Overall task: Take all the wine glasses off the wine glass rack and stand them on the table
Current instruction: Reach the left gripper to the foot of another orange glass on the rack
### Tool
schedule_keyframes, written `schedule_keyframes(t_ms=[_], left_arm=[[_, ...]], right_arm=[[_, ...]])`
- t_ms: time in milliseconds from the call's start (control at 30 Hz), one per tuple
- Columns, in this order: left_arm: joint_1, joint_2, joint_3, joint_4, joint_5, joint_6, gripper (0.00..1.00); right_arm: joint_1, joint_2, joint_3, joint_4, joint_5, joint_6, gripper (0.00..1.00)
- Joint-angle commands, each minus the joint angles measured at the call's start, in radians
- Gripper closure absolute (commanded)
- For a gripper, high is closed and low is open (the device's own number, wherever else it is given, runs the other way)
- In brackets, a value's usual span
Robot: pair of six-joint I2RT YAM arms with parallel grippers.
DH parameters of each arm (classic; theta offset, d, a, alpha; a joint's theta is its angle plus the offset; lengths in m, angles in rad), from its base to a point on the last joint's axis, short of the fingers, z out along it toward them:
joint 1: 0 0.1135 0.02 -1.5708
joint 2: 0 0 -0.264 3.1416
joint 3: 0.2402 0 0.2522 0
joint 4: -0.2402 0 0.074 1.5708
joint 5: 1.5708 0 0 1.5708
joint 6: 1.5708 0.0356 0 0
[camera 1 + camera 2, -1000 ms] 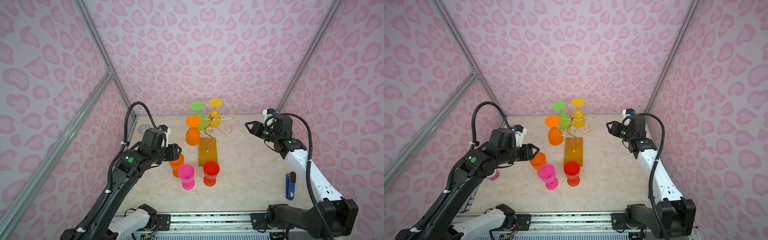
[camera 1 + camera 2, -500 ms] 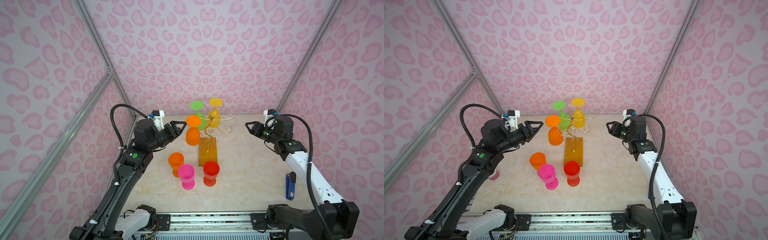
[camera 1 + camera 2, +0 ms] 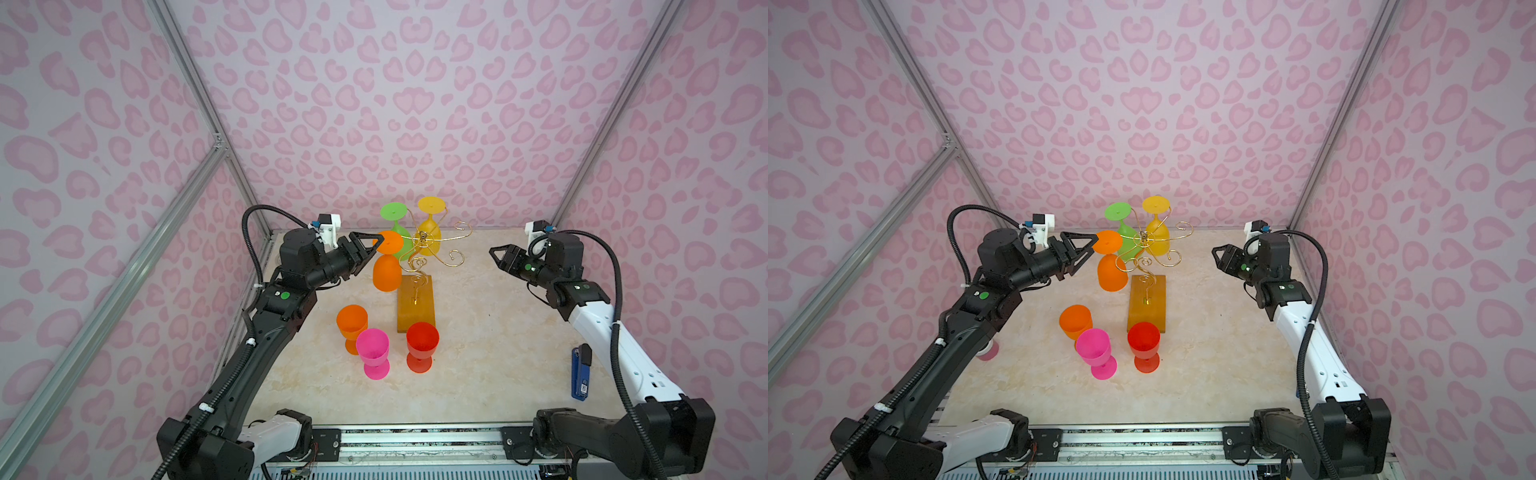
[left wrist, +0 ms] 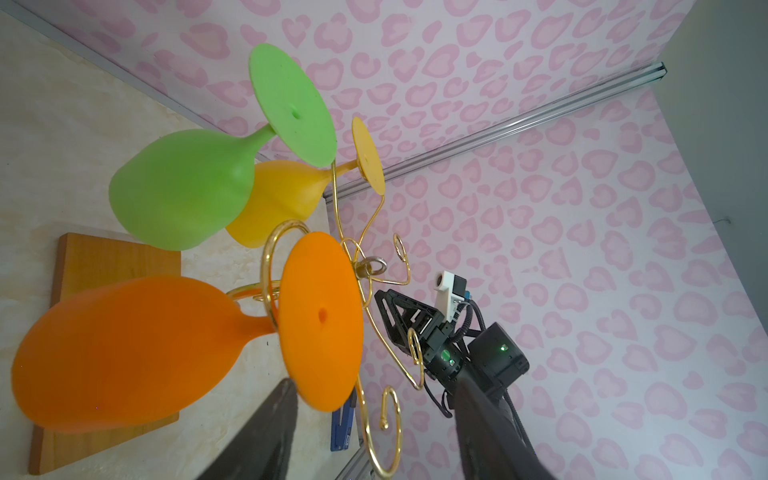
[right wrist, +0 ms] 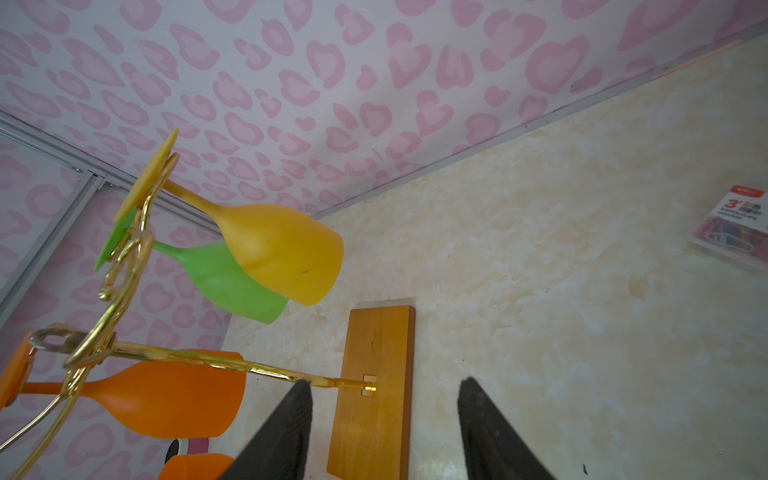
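Now | orange wine glass hangs bowl-down from the wine glass rack, foot hooked in a wire arm | left fingers parted, empty, at its foot | right fingers parted, empty, well apart | likely light, stiff, slippery plastic: take the stem.

- In its wrist view my left gripper shows only as two blurred dark fingers that run off the picture's edge.
- The foot of the hanging orange glass is partly hidden by one fingertip. I can't tell whether they touch.
- My right gripper is likewise blurred and cut off, and so is the rack base.
- A box is cropped at the edge, and I can't read its print.
- In a top view, a pink thing lies mostly hidden under the left arm. I can't tell what it is.
- In both top views the pink glass partly hides the foot of the standing orange glass.
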Motion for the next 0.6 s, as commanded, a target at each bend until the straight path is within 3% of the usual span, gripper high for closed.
schedule_keyframes(t_ms=[0, 567], left_arm=[[-0.002, 0.002, -0.002, 0.028, 0.009, 0.004, 0.38], [-0.065, 0.019, -0.006, 0.017, 0.008, -0.002, 0.4]], right_arm=[[0.0, 0.007, -0.005, 0.045, -0.015, 0.012, 0.43], [0.0, 0.02, -0.015, 0.067, -0.027, 0.028, 0.43]])
